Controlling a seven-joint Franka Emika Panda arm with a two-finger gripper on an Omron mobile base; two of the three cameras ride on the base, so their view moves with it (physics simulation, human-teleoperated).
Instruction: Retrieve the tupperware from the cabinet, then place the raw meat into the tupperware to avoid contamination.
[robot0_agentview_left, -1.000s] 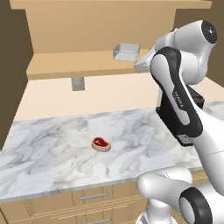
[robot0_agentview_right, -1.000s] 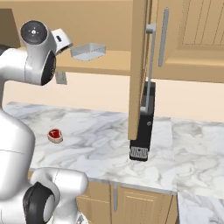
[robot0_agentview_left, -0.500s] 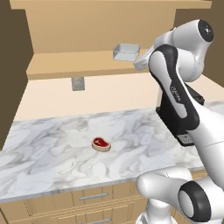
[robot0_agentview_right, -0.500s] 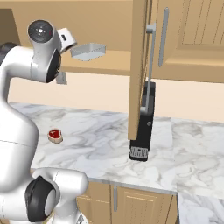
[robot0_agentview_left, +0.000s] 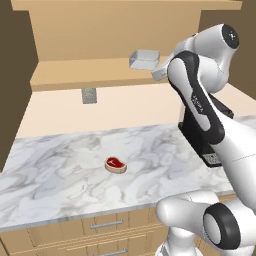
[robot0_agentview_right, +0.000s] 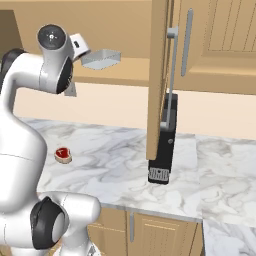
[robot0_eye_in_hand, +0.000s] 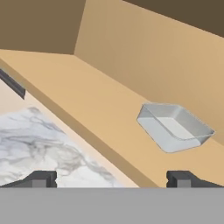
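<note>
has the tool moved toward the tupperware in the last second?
Yes. In the left base view the tool has risen and closed in on the tupperware on the cabinet shelf; the tupperware itself hasn't shifted. Fingers open, no contact yet.

No text, label, brand, number or sign can be read. The coffee machine (robot0_agentview_right: 164, 150) has a pale patch low on its front, at about 5 o'clock in the right base view, but it is too small and blurred to make out as writing.
</note>
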